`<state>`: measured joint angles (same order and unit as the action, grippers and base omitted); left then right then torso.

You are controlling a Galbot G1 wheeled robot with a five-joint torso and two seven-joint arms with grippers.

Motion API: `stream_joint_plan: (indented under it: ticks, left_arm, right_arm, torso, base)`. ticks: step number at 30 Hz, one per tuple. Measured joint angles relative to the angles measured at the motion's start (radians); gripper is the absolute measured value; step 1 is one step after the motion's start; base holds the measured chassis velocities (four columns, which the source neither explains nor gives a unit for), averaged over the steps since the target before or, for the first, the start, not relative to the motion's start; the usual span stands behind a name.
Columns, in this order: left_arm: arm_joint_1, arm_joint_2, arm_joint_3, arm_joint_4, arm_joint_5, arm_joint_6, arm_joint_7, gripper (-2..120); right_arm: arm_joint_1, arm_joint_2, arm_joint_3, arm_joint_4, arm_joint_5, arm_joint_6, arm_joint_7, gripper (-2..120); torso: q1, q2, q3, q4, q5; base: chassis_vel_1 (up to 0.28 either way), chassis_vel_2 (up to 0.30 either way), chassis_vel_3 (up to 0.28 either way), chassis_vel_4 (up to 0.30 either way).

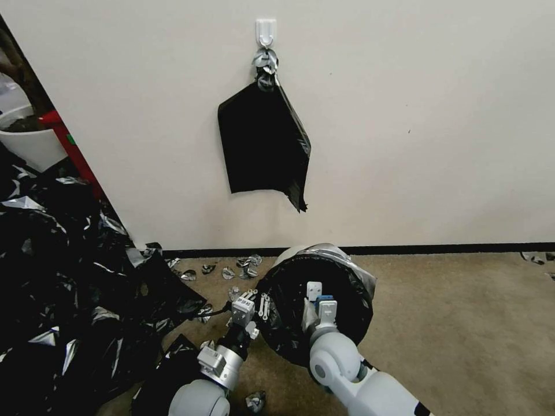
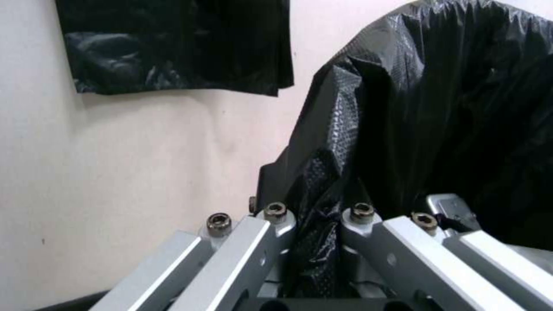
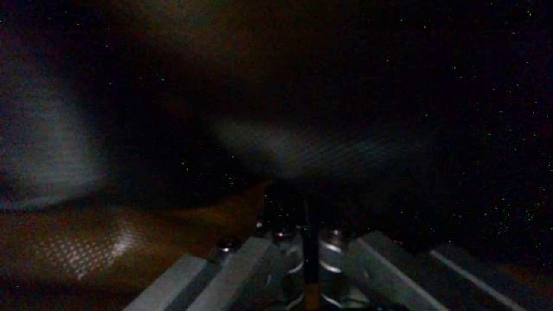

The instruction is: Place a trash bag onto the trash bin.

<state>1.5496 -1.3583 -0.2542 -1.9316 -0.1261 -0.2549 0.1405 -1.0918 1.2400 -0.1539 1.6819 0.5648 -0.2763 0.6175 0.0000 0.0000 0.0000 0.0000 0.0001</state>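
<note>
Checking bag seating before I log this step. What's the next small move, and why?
Probably the left gripper, pinching the bag's edge outside the bin, should draw that edge down over the near rim. The far rim looks wrapped; the near side hangs loose and bunched. The right gripper sits inside the bag mouth, closed on a fold.

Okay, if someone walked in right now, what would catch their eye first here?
Likely the trash bin by the wall, draped in the glossy black trash bag, with the left hand pinching the bag's edge and the right hand reaching inside. Then the black bundle on the wall hook and the heap of scraps at left.
</note>
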Motion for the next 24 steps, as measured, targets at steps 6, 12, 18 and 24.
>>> stream_joint_plan:
  ticks: [6, 12, 18, 24]
  left_arm:
    - [0.000, -0.001, 0.007, -0.016, 0.000, 0.030, -0.004, 5]
    - [-0.001, -0.002, 0.013, -0.019, -0.001, 0.035, -0.005, 5]
    - [0.000, -0.003, 0.018, -0.021, -0.001, 0.035, -0.002, 5]
    - [0.005, -0.002, 0.019, -0.032, 0.000, 0.038, 0.001, 5]
  right_arm:
    - [0.000, 0.000, 0.005, -0.016, -0.082, -0.002, 0.012, 0]
    - [-0.020, -0.007, -0.015, 0.051, -0.016, -0.032, -0.032, 0]
    - [-0.007, -0.003, -0.041, 0.041, 0.080, -0.111, -0.029, 0]
    - [0.006, -0.005, -0.058, -0.034, -0.003, -0.123, -0.011, 0]
  torso:
    - [0.000, 0.000, 0.000, 0.0000, 0.0000]
    - [0.000, 0.000, 0.000, 0.0000, -0.0002]
    - [0.000, 0.000, 0.000, 0.0001, -0.0002]
    - [0.000, 0.000, 0.000, 0.0001, 0.0000]
  base:
    - [0.000, 0.000, 0.000, 0.000]
    - [0.000, 0.000, 0.000, 0.000]
    - [0.000, 0.000, 0.000, 0.000]
    - [0.000, 0.000, 0.000, 0.000]
